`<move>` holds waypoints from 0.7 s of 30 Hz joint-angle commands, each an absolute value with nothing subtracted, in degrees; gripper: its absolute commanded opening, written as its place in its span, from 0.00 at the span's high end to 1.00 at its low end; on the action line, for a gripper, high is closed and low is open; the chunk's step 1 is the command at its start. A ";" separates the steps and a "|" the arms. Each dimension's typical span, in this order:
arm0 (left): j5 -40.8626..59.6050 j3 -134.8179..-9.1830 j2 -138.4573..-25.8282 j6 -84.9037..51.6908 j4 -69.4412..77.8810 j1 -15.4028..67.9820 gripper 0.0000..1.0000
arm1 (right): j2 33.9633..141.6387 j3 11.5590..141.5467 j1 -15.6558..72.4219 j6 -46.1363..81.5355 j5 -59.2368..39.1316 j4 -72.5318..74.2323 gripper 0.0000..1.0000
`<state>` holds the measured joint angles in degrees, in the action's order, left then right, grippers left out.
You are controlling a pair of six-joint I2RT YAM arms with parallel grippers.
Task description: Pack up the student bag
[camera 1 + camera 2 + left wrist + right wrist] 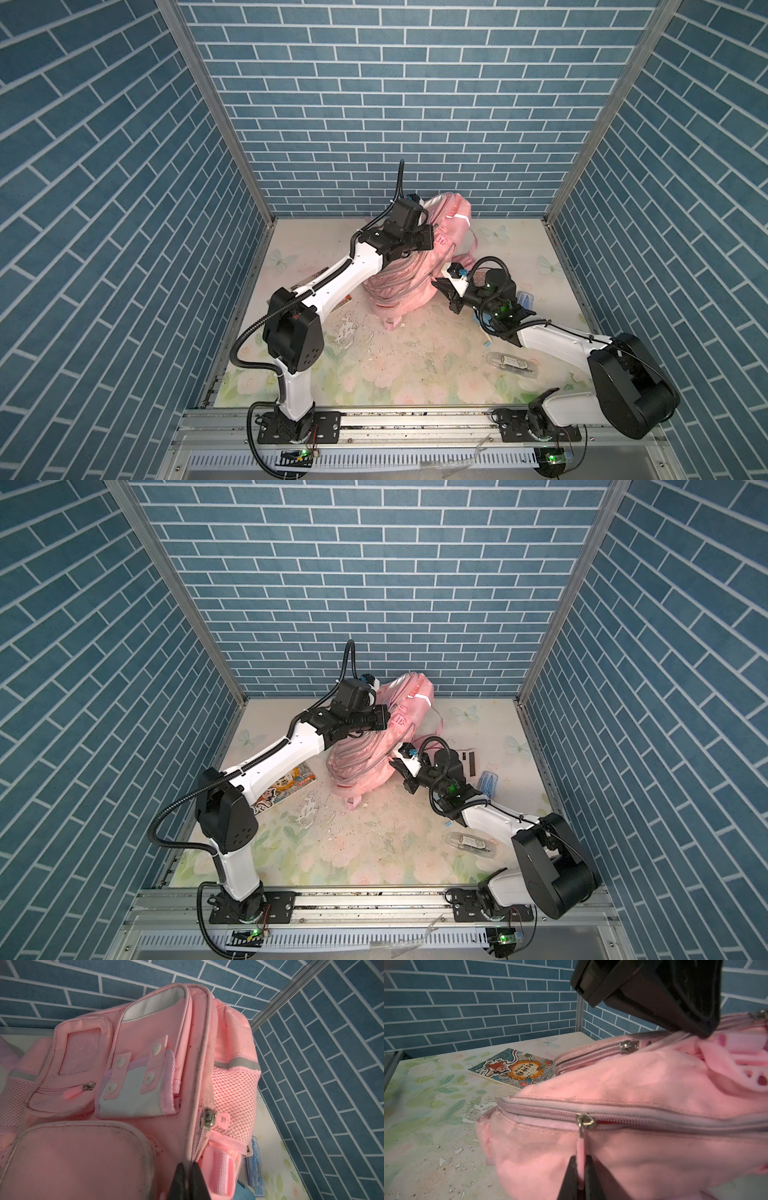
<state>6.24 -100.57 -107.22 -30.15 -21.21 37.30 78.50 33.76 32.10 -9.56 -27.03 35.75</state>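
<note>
One soft student bag (182, 1047), mesh pocket (232, 1093)

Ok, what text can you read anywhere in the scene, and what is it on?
"封神榜": on the book cover, seen upside down.
Smaller print on that cover: too small to read.
Marks on the pink zip tag of the student bag: too blurred.
Label in the clear case: too small.
Print on the blue box: blurred.

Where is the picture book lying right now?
In a top view the picture book lies flat on the left side of the table, partly hidden beneath the left arm, just left of the student bag.
</note>
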 commanded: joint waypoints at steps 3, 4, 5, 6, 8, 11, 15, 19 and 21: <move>4.76 -106.09 -106.04 -22.16 -22.03 36.32 0.56 | 76.58 31.60 30.67 -5.83 -25.98 35.13 1.00; 4.71 -106.76 -105.91 -19.93 -24.75 35.87 0.50 | 76.32 31.32 30.05 -5.15 -25.93 35.07 1.00; 4.30 -107.31 -105.70 -18.35 -27.28 35.39 0.47 | 75.88 30.82 29.40 -4.64 -25.77 34.78 1.00; 3.86 -107.52 -105.35 -16.33 -29.88 34.95 0.45 | 75.41 30.25 28.94 -4.63 -25.48 34.80 1.00; 3.47 -107.05 -104.45 -11.42 -34.41 34.55 0.44 | 74.89 28.83 27.70 -4.62 -25.37 34.65 1.00; 3.56 -105.25 -103.82 -5.65 -39.60 34.66 0.43 | 74.99 27.51 26.25 -3.75 -26.83 34.54 1.00; 2.45 -100.21 -103.36 2.37 -43.37 35.61 0.43 | 75.91 25.83 25.76 -3.17 -27.34 34.79 1.00; 0.04 -94.09 -103.01 12.61 -42.90 37.92 0.42 | 76.46 25.00 25.76 -2.93 -27.78 34.45 1.00; -1.12 -91.24 -102.87 16.94 -41.31 39.41 0.42 | 76.44 24.80 25.76 -2.98 -27.69 34.04 1.00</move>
